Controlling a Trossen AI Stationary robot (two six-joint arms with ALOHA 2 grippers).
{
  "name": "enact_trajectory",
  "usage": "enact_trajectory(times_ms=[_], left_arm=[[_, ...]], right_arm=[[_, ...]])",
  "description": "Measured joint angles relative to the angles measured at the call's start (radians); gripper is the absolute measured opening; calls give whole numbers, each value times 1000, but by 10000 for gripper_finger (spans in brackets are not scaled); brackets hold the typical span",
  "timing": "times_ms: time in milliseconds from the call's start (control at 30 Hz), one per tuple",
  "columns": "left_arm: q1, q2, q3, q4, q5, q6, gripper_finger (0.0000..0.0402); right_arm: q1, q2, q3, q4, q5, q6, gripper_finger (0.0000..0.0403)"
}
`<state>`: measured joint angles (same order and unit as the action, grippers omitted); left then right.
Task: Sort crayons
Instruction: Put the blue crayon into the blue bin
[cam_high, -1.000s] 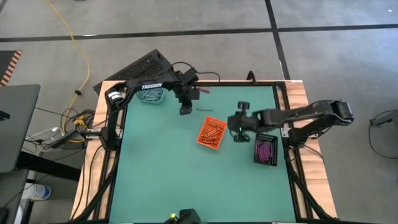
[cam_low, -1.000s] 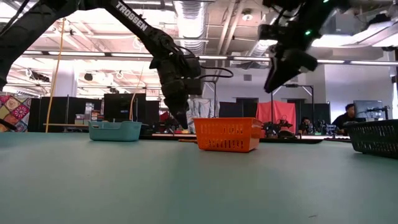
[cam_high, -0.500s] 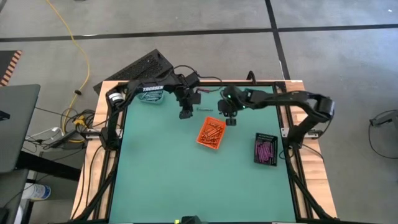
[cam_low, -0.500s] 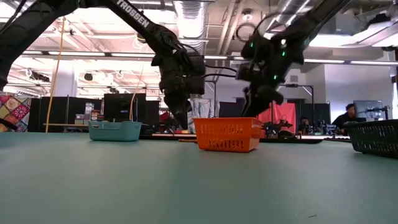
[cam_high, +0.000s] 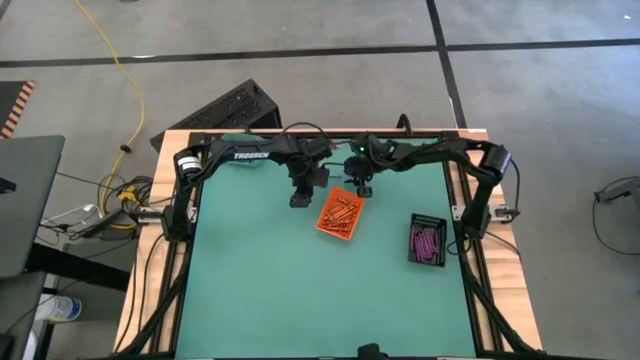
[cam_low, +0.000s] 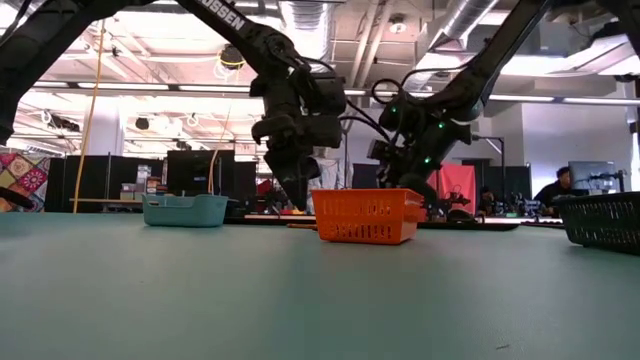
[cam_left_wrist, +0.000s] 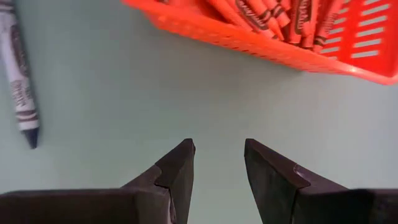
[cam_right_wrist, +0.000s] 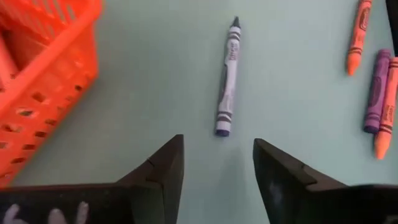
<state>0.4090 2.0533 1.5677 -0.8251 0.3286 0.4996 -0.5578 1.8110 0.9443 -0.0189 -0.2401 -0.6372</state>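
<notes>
A blue-grey crayon (cam_right_wrist: 227, 78) lies flat on the green table just ahead of my right gripper (cam_right_wrist: 217, 140), which is open, empty and low over the table at the far side of the orange basket (cam_high: 340, 212). The same or a like blue-grey crayon (cam_left_wrist: 18, 81) shows in the left wrist view. Two orange crayons (cam_right_wrist: 355, 36) and a purple one (cam_right_wrist: 375, 90) lie farther off. My left gripper (cam_left_wrist: 217, 146) is open and empty, pointing down beside the orange basket (cam_left_wrist: 348, 53), which holds several orange crayons (cam_left_wrist: 261, 12).
A black basket (cam_high: 427, 240) with purple crayons stands at the table's right. A blue-grey tray (cam_low: 185, 209) stands at the far left. Both arms (cam_high: 330, 160) reach close together along the far edge. The near half of the table (cam_high: 300, 290) is bare green.
My right gripper has swung from beside the black basket toward the table's far edge and left, and come down behind the orange basket. My left gripper has shifted a little toward the near edge, beside the orange basket.
</notes>
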Motion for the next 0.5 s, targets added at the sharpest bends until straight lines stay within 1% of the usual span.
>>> enact_trajectory(times_ms=[100,167,333,467,500], left_arm=[[-14,0,0,1,0,7,129],[-20,0,0,2,0,12,129],[-24,0,0,4,0,12,129],[-24,0,0,2,-1,4,129],[-24,0,0,2,-1,3,129]], right_arm=[[-9,17,0,27,-8,0,186],[-10,27,0,60,-28,3,189],[-15,44,4,119,-55,25,180],[-22,84,31,110,-79,59,170],[-22,99,42,80,-78,62,168]])
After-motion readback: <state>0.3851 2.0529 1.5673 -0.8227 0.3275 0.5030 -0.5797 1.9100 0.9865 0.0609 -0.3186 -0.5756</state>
